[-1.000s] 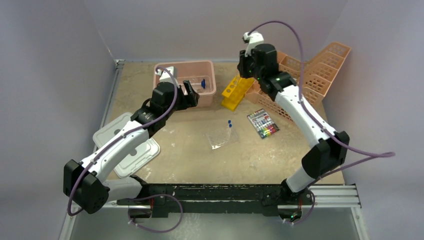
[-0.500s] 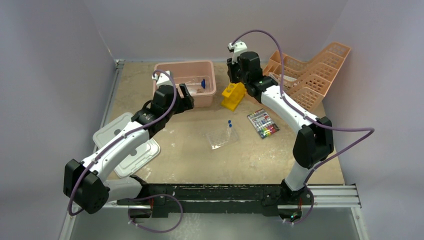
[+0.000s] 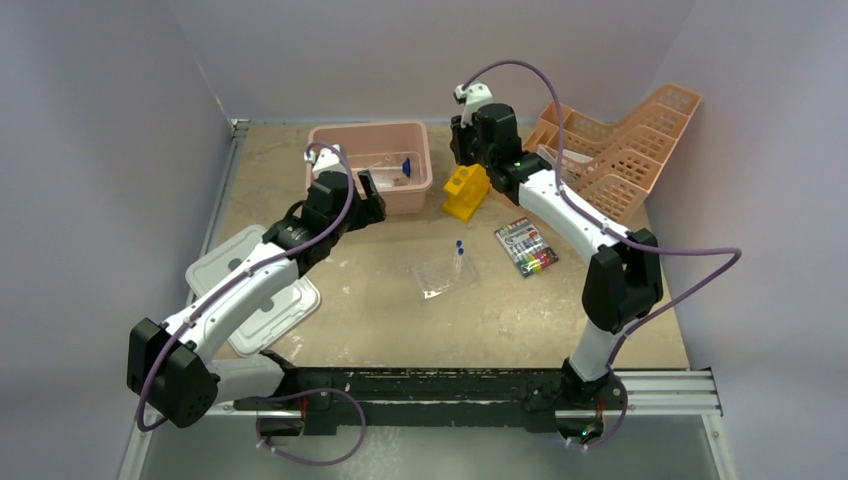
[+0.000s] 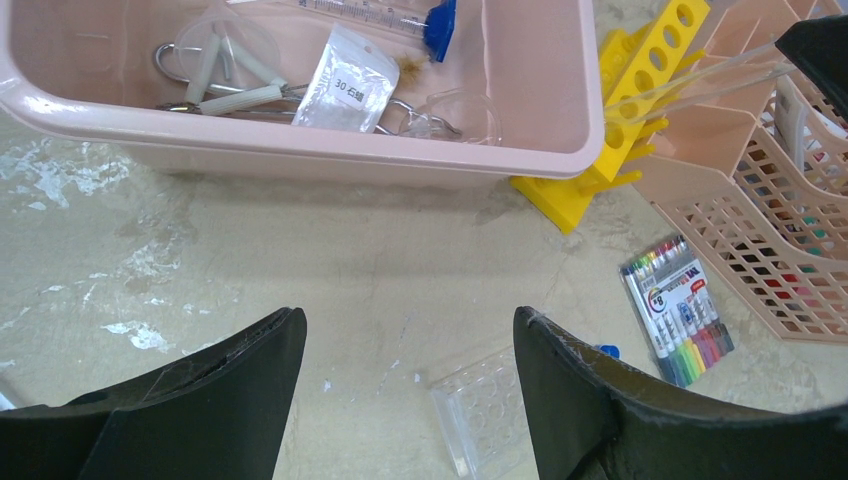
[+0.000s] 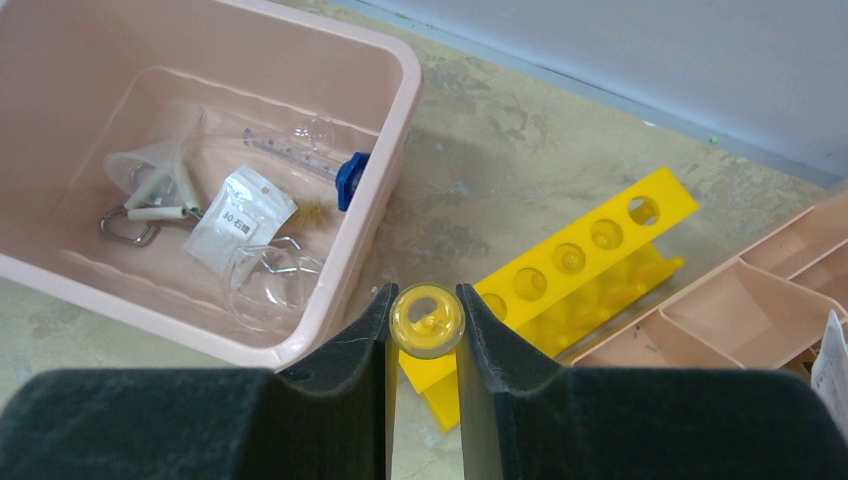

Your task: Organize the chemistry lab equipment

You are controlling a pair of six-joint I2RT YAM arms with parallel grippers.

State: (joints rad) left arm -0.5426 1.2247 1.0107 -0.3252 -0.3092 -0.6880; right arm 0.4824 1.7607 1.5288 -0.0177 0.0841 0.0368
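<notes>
2 white-and-black arms with purple cables and black fingers.

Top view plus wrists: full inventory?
Tub: one, pink, far left-centre.
Tongs: one, silver, in tub.
Bag: one, clear, in tub.
Blue piece: one, blue, in tub.
Rack: one, yellow, tilted beside tub.
Test tube: one, clear, in right gripper.
Baskets: several, peach, far right.
Marker pack: one, multicolour, right of centre.
Well plate: one, clear, centre.
Capped tubes: two, blue caps, at plate.
Lids: maybe two, white, near left.
Left gripper: open, empty, before tub.
Right gripper: shut on test tube, by rack.
</notes>
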